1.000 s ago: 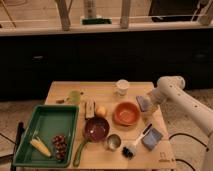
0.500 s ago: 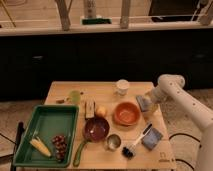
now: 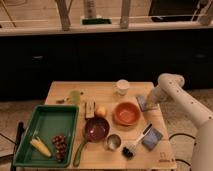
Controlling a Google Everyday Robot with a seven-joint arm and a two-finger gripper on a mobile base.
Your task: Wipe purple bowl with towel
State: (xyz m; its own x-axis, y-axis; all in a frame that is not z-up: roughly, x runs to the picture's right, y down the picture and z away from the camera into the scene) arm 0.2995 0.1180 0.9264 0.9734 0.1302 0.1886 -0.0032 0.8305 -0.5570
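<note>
The robot's gripper [image 3: 149, 99], its grip impossible to tell, hangs at the towel [image 3: 144, 105] by the table's [image 3: 101, 90] right edge, while the purple bowl [image 3: 96, 129] sits toward the front edge.

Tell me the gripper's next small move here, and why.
Probably settle the gripper onto the towel and take hold of it: the gripper is right at the towel near the table's right edge, and the purple bowl sits apart, toward the front middle.

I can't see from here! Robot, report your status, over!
Gripper at flat grey-blue folded towel, beside round orange bowl. Glossy dark purple bowl untouched, front centre of wooden table. Orange bowl sits between them.
</note>
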